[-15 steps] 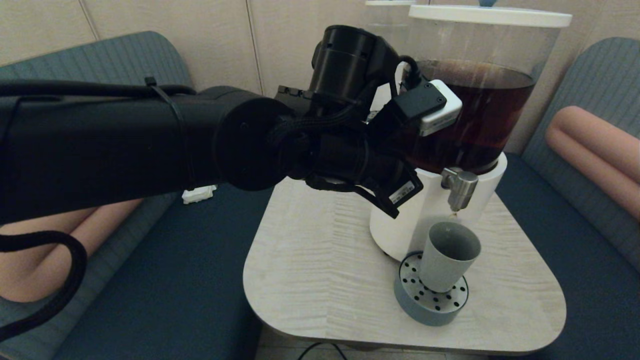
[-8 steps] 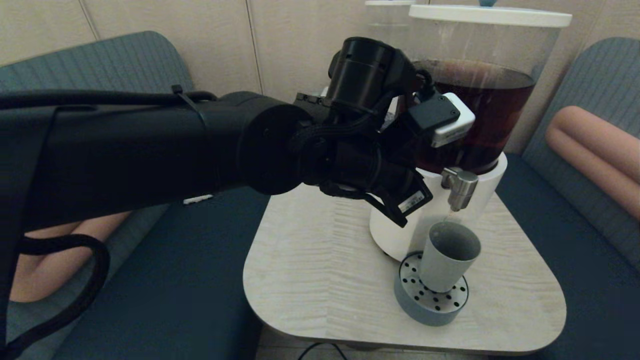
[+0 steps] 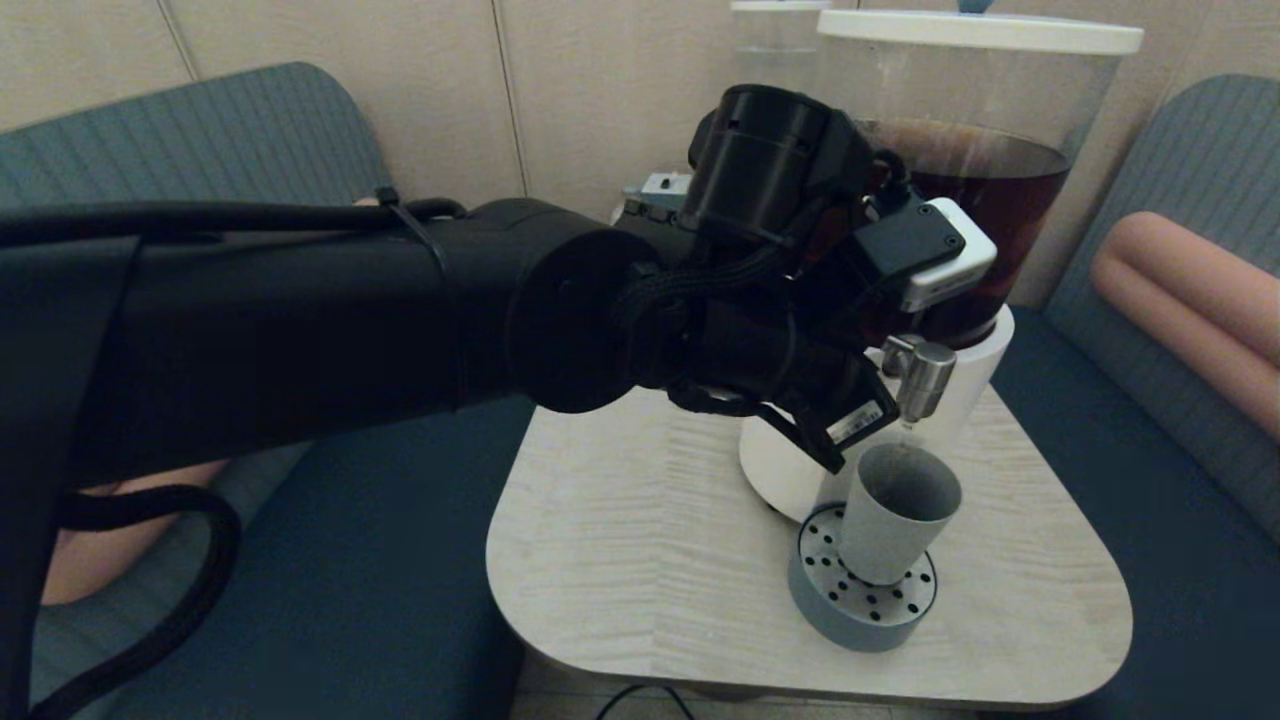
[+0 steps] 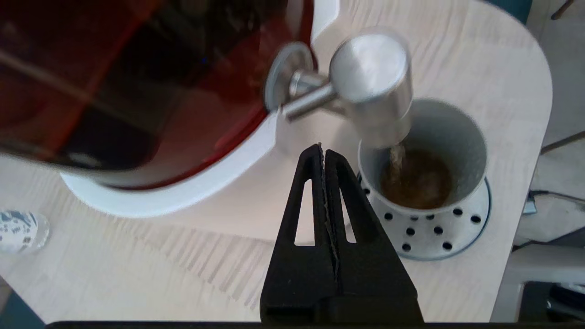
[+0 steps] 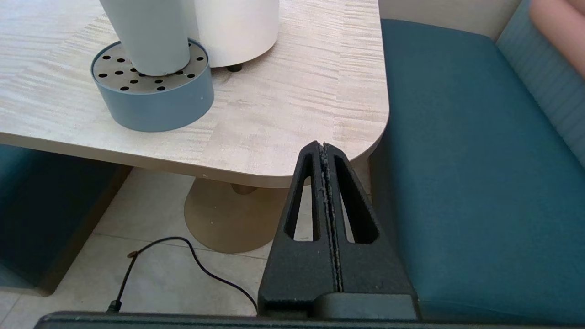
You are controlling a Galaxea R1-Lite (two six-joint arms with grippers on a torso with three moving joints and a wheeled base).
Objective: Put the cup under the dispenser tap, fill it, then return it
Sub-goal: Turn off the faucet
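The grey-blue cup point(image 3: 895, 510) stands upright on a round perforated drip tray point(image 3: 850, 615), directly beneath the steel dispenser tap point(image 3: 920, 375). In the left wrist view a thin brown stream falls from the tap point(image 4: 370, 82) into the cup point(image 4: 461, 137), which holds some brown liquid at its bottom. My left gripper point(image 4: 323, 148) is shut on nothing and hovers just beside the cup and below the tap; in the head view its tip point(image 3: 832, 465) is next to the cup's rim. My right gripper point(image 5: 322, 145) is shut, empty, and low off the table's near right corner.
The big dispenser's tank point(image 3: 970, 220) of dark liquid on a white base point(image 3: 850, 430) fills the table's point(image 3: 650, 560) far right. A clear-tank dispenser point(image 3: 775, 40) stands behind it. A small clear bottle point(image 4: 20, 230) lies on the table. Blue benches point(image 5: 457, 160) flank the table.
My left arm has swung right and slightly down, bringing its shut gripper up beside the tap and cup. The cup has stayed put under the tap.
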